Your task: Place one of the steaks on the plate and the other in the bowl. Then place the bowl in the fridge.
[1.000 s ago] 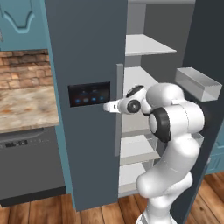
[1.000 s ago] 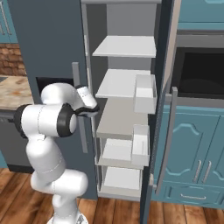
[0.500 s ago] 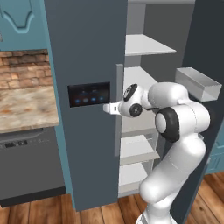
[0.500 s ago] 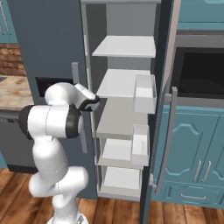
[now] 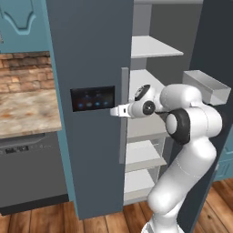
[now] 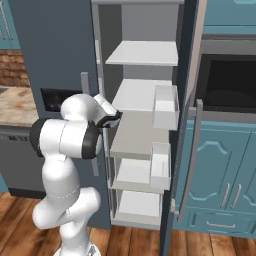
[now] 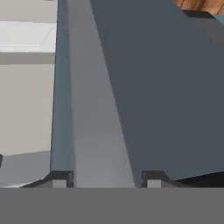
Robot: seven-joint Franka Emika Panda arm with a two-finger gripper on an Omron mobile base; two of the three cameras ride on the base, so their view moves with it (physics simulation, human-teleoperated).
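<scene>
The fridge (image 5: 91,50) stands with its left door shut and its right door swung open. My gripper (image 5: 113,110) reaches sideways to the shut door's vertical grey handle (image 5: 124,113), just right of the black panel (image 5: 93,98) with blue lights. In the hand view the handle (image 7: 94,109) runs up between the two fingertips (image 7: 61,178), and the gripper (image 7: 105,179) is open and straddles it. From the right base view the hand (image 6: 109,119) sits at the shut door's inner edge. The steaks, the plate and the bowl are out of view.
Pale grey shelves (image 6: 142,52) fill the open half. The open right door carries bins (image 6: 165,102) and another bin (image 5: 207,86) juts near my elbow. A stone counter (image 5: 25,111) over a dishwasher (image 5: 32,173) lies left. An oven (image 6: 225,85) and teal cabinets (image 6: 220,175) stand right.
The hand has stayed at the left door's handle. The upper arm and elbow have shifted slightly to the right, toward the open half of the fridge.
</scene>
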